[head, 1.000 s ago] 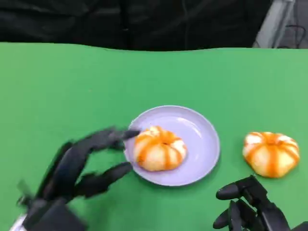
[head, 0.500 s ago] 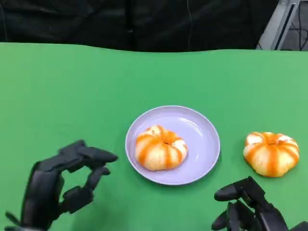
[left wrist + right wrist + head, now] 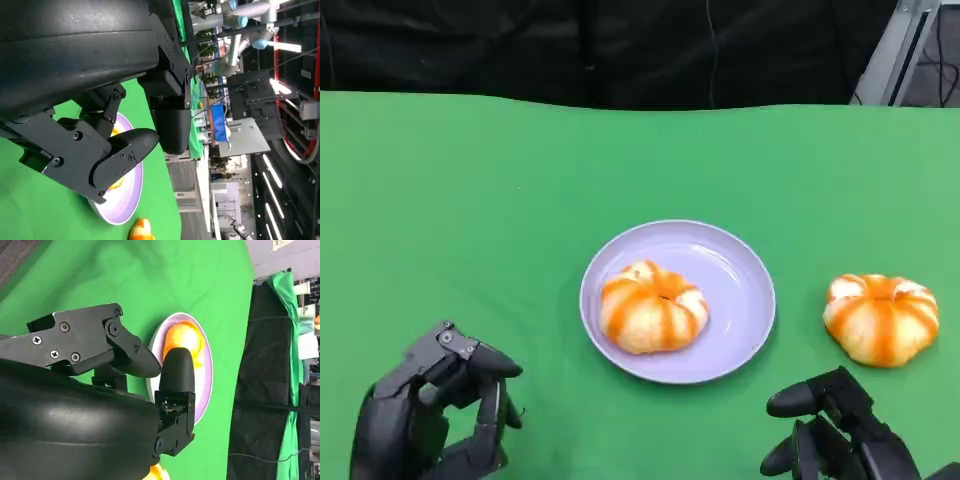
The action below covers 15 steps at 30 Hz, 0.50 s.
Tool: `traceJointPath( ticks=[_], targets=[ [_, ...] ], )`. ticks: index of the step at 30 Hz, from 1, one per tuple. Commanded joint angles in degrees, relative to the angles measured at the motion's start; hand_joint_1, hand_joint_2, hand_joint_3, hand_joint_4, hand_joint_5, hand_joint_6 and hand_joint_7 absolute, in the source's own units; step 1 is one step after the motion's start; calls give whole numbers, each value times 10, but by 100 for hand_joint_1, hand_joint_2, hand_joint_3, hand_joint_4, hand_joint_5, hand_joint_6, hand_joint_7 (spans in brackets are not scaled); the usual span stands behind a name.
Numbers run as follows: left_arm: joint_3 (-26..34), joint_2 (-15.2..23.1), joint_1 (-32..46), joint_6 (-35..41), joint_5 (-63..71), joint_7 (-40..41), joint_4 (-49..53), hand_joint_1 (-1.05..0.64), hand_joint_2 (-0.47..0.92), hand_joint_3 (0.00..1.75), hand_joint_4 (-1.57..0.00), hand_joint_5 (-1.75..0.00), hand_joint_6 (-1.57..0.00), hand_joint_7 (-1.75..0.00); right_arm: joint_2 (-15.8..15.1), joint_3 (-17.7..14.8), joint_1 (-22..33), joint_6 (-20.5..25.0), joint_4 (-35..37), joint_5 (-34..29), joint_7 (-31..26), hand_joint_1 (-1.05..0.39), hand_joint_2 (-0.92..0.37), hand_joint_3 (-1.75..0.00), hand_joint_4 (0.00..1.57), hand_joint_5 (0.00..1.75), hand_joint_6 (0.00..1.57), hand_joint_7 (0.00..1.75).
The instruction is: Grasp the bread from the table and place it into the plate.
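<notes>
Lilac plate (image 3: pixel 740 300), two cream buns (image 3: pixel 653 308) striped orange, green table (image 3: pixel 470 200), black robot hands (image 3: pixel 435 420)

My right hand (image 3: pixel 840 435) runs off the near edge of the head view. In my left wrist view my fingers (image 3: pixel 120 155) hide most of the plate (image 3: pixel 131 200), and the loose bread (image 3: pixel 140 230) is cut by the edge.

**A robotics lab set up for recording**

The counter (image 3: pixel 470 200) is covered edge to edge in plain bright green cloth, with a black curtain (image 3: pixel 580 45) hung right behind it, like a staged test bench. The left wrist view looks past the counter into a large hall with long ceiling strip lights (image 3: pixel 287 46), dark metal frames, and a pale industrial robot arm (image 3: pixel 250 10) with blue joints. The right wrist view shows more green cloth (image 3: pixel 295 365) hanging beside black drapes.
</notes>
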Motion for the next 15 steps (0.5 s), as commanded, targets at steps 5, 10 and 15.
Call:
traceJointPath(
  ticks=[5, 10, 15],
  targets=[
    [18, -6, 2, 19, -20, -28, 6, -14, 44, 118, -86, -170, -80, -155, -2, -3, 0, -11, 0, 8, 0, -28, -92, -96, 29, 175, 10, 175],
    [20, -11, -5, 31, -28, -48, 30, -10, 53, 108, -85, -169, -80, -151, -5, -8, -1, -23, 8, 10, 4, -29, -92, -95, 28, 175, 10, 175],
    [27, -16, -11, 33, -27, -57, 35, -10, 55, 104, -86, -167, -81, -149, -7, -11, -4, -38, 18, 16, 11, -28, -92, -94, 29, 175, 10, 175]
  ],
)
